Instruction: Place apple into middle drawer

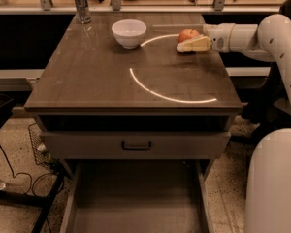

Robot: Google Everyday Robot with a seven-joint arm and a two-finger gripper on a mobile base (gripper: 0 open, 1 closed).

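The red-orange apple (186, 34) sits on the brown tabletop (102, 76) at the far right, right of the white bowl (129, 32). My gripper (180, 41) reaches in from the right at table height; it is open, with its cream near finger (195, 44) lying along the front of the apple and the far finger hidden behind it. The apple rests on the table. The middle drawer (136, 203) is pulled out at the bottom of the view, wide, flat-bottomed and with nothing in it.
A grey drawer front with a dark curved handle (136, 145) stands above the open drawer. A clear glass (81, 4) stands at the table's far left corner. My white arm (262, 35) and base (276, 183) fill the right side. Cables (19, 178) lie on the floor at the left.
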